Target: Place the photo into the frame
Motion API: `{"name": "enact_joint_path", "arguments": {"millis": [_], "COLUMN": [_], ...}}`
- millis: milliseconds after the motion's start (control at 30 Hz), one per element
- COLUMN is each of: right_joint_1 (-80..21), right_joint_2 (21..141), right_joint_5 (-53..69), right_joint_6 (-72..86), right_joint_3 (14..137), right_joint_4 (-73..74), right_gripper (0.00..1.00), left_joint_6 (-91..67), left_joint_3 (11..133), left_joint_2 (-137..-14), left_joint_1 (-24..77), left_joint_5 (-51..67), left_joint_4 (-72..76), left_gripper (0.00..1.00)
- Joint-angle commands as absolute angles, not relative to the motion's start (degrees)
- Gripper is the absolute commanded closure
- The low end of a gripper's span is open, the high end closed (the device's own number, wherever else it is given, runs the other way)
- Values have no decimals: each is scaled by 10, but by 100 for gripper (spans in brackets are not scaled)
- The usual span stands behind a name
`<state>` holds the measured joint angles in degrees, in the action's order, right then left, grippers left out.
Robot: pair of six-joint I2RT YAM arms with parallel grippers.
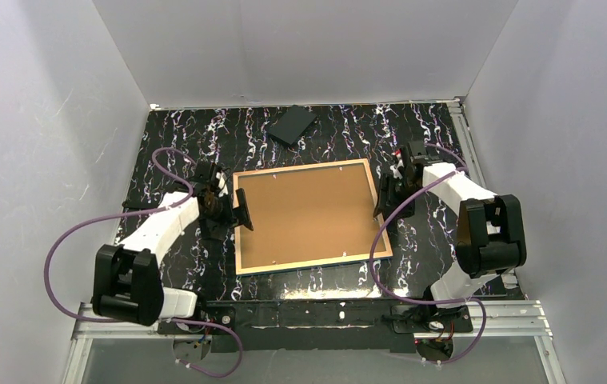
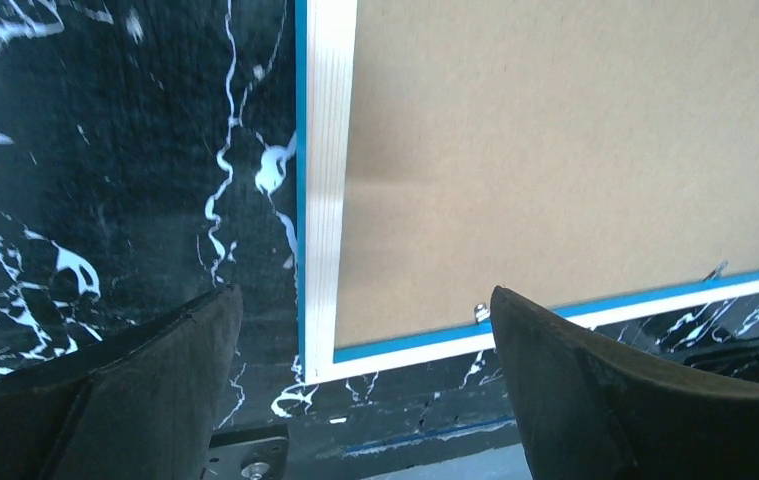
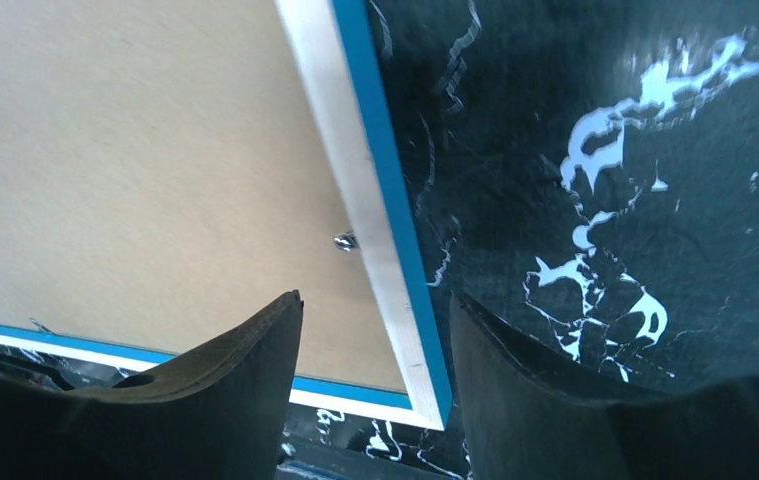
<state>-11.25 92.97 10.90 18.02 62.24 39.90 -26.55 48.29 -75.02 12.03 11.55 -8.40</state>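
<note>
The left gripper [image 2: 365, 295] hovers over the near left corner of the frame [image 2: 327, 200], its jaws released and wide apart, with nothing between them. The frame lies flat in the middle of the black marbled table [image 1: 172, 152]. Its pale wood face is up and a thin blue edge shows around the outside. A plain brown backing board [image 1: 308, 212] fills the opening from rail to rail.

The photo shows in none of the 3 views. It is probably already beneath the board, though the pictures cannot confirm that. A small metal tab [image 3: 345, 241] sits where the board meets the right rail. Whether it is turned down over the board is too small to tell.

A small black slab [image 1: 292, 126] lies well apart at the far edge of the table. The right gripper [image 3: 375, 297] hangs above the frame's right rail, jaws parted and gripping nothing.

Loading looks mostly done. What appears left is securing the tabs and turning the frame over.
</note>
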Motion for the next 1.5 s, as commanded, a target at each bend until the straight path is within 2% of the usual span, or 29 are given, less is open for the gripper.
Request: {"name": "enact_joint_path", "arguments": {"millis": [0, 367, 600, 1033, 1167, 1333, 1467], "right_joint_1": [-88, -68, -67, -67, -67, -67, -67], "right_joint_2": [907, 905, 912, 918, 918, 919, 920], "right_joint_5": [150, 181, 185, 194, 195, 192, 190], "right_joint_6": [187, 193, 193, 191, 190, 189, 188], "right_joint_3": [576, 541, 536, 534, 533, 534, 535], "right_joint_4": [369, 351, 347, 345, 346, 347, 348], "right_gripper": [38, 57, 68, 71, 71, 71, 72], "left_joint_6": [-251, -233, -225, -209, -202, -190, -183], "left_joint_3": [529, 670, 710, 749, 759, 768, 765], "left_joint_2": [-804, -956, -1003, -1072, -1081, -1091, -1093], "left_joint_1": [116, 115, 114, 114, 115, 115, 115], "left_joint_5": [82, 30, 20, 23, 20, 24, 23], "left_joint_4": [-149, -177, -189, -187, -186, -196, -201], "left_gripper": [6, 13, 15, 19, 23, 33, 35]}}
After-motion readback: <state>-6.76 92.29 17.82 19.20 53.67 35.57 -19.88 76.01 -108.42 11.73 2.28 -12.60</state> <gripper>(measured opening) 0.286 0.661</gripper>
